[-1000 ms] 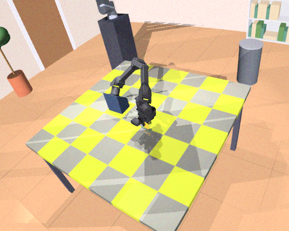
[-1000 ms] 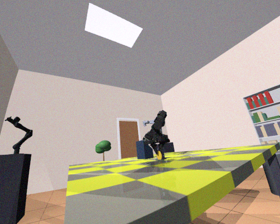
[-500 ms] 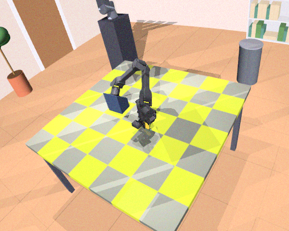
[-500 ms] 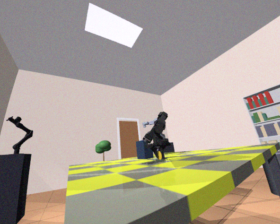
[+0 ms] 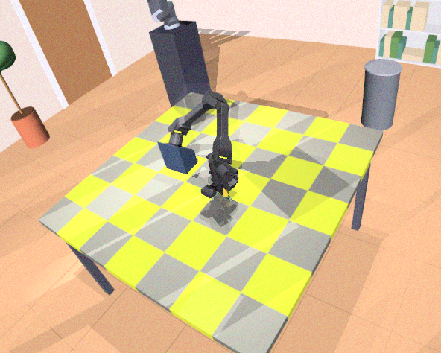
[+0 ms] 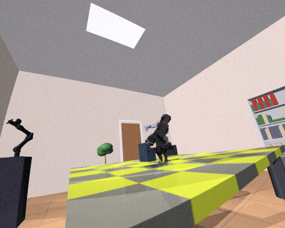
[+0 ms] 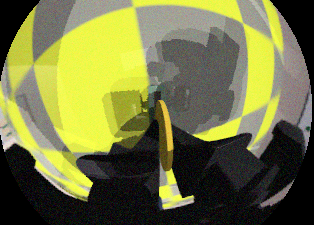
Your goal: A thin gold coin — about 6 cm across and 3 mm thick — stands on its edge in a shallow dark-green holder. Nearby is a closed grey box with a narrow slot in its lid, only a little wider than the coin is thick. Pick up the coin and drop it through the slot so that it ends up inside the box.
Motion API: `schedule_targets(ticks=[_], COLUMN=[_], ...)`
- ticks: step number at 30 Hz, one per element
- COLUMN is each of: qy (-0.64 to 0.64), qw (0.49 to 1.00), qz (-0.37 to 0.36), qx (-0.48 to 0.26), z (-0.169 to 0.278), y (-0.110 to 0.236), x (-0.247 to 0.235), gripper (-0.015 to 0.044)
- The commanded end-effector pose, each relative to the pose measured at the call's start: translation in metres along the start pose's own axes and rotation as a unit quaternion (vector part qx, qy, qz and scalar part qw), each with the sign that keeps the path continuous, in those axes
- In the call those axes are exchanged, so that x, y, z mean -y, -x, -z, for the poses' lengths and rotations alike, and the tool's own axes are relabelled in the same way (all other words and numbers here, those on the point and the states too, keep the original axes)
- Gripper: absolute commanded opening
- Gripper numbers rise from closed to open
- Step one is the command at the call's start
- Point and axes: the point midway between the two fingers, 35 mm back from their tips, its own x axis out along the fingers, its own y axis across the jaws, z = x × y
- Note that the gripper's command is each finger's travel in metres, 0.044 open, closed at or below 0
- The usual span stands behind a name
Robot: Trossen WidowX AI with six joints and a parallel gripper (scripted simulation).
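The gold coin [image 5: 226,194] [image 6: 162,158] [image 7: 164,134] stands on edge, edge-on in the wrist view, between my two dark fingers. My gripper [image 5: 223,191] [image 6: 162,156] [image 7: 157,122] points straight down near the table's middle and is shut on the coin. A bit of the dark-green holder [image 5: 229,198] [image 6: 160,161] [image 7: 153,89] shows right under the coin. I cannot tell whether the coin still touches it. The closed box [image 5: 177,156] [image 6: 145,152] looks dark blue-grey and stands to the back left of the gripper. Its slot is not visible.
The yellow and grey checkered table [image 5: 197,243] [image 6: 162,181] carries everything. A second arm on a dark pedestal [image 5: 180,60] [image 6: 8,186] stands behind the table. A grey cylinder [image 5: 380,93] stands at the far right corner.
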Motion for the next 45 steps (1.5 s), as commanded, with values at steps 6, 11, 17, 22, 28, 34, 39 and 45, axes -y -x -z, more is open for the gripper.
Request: schedule_targets(ticks=[6, 11, 17, 22, 28, 34, 39, 45], qy=[-0.002, -0.002, -0.002, -0.002, -0.002, -0.002, -0.002, -0.002], qw=[1.0, 1.0, 1.0, 1.0, 1.0, 1.0, 1.0, 1.0], qz=[0.0, 0.001, 0.002, 0.002, 0.002, 0.003, 0.002, 0.002], qx=[0.001, 0.001, 0.001, 0.001, 0.001, 0.001, 0.001, 0.001], z=[0.0, -0.002, -0.003, -0.004, -0.004, -0.003, -0.002, 0.0], y=[0.001, 0.013, 0.028, 0.04, 0.055, 0.071, 0.084, 0.095], x=[0.0, 0.001, 0.001, 0.002, 0.002, 0.002, 0.001, 0.001], gripper=[0.0, 0.0, 0.0, 0.0, 0.0, 0.0, 0.0, 0.0])
